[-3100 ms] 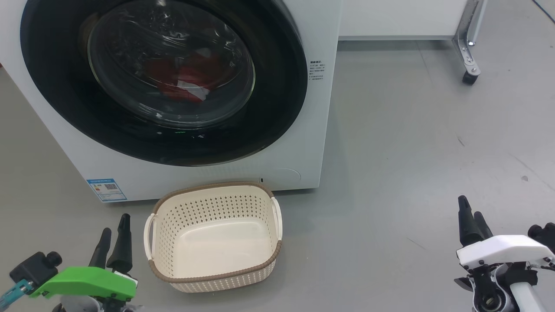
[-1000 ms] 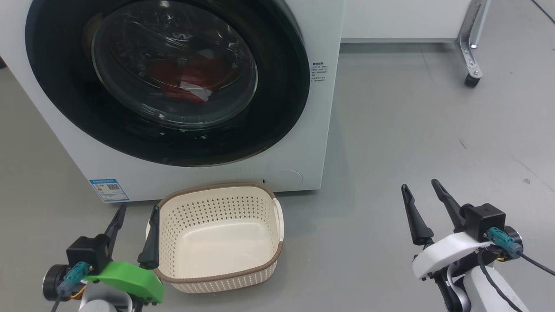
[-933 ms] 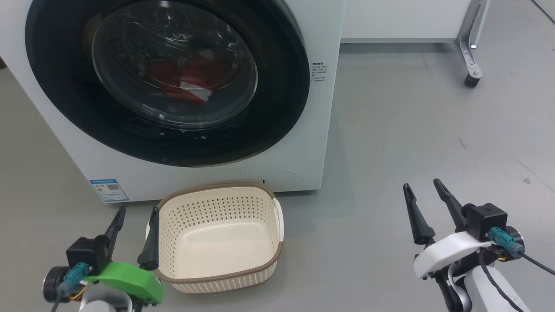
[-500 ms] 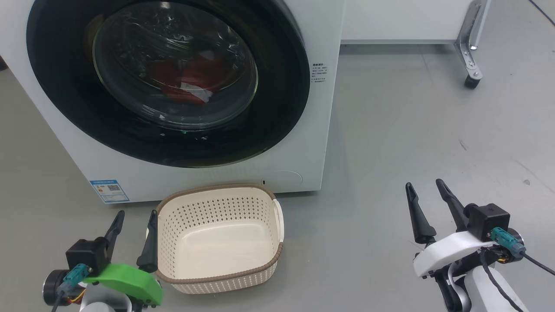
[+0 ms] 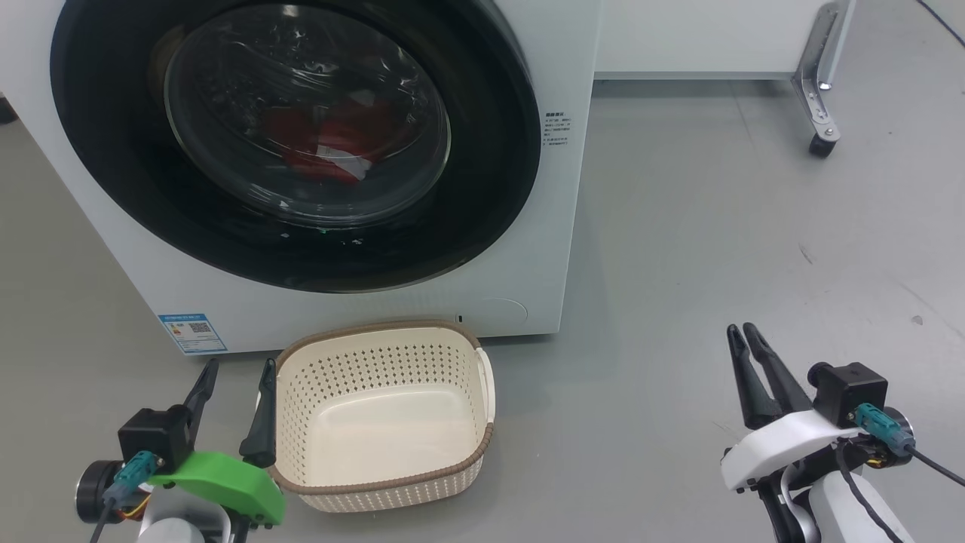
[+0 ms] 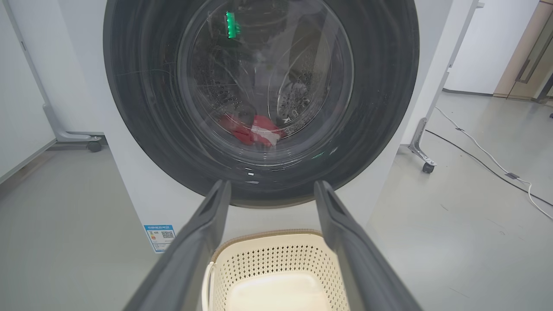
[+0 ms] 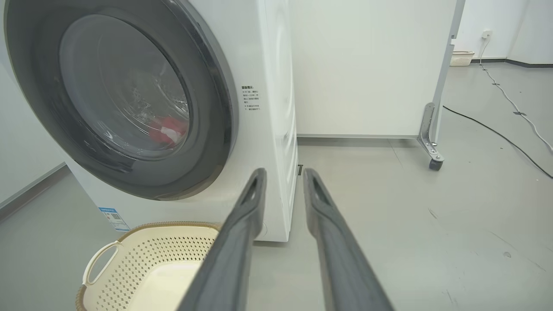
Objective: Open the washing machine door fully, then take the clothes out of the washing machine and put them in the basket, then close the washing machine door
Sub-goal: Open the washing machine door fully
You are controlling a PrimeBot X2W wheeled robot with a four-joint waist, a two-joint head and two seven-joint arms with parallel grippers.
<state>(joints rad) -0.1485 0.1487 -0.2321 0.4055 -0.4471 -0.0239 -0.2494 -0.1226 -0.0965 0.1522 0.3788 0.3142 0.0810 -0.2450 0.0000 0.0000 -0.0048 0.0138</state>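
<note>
Before us on the grey floor (image 5: 678, 226), the washing machine door (image 5: 301, 253) sits shut on the washing machine (image 5: 554, 241), red clothes (image 5: 324, 139) behind its glass (image 5: 226, 83). Our left gripper (image 5: 240, 367) gapes wide and empty just beside the basket (image 5: 381, 329); our right gripper (image 5: 741, 330), well apart, holds nothing, fingers (image 5: 773, 369) narrowly parted.

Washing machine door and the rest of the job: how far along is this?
Nothing looks done: the washing machine door is shut, the clothes lie behind its glass, and the basket is empty. In hand: nothing; the left gripper and right gripper hang low, holding nothing. Left: open, unload, close.
</note>
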